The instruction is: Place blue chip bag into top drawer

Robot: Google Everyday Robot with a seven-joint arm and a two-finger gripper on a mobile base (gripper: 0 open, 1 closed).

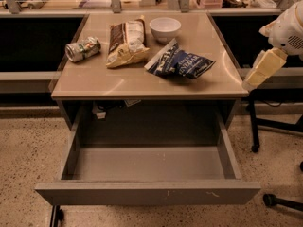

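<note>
The blue chip bag (179, 63) lies crumpled on the right half of the tan tabletop (94, 82), with its white strip end toward the bowl. The top drawer (147, 192) is pulled wide open below the tabletop, and its grey inside is bare. My gripper (259, 74) hangs off the table's right edge, above the tabletop's height and to the right of the bag, apart from it. It holds nothing that I can see.
On the tabletop are a brown-and-cream bag (124, 42), a white bowl (164, 28) and a crushed can (83, 48) on its side. Black chair legs and a caster (271, 200) stand on the floor at the right. A cluttered counter runs behind the table.
</note>
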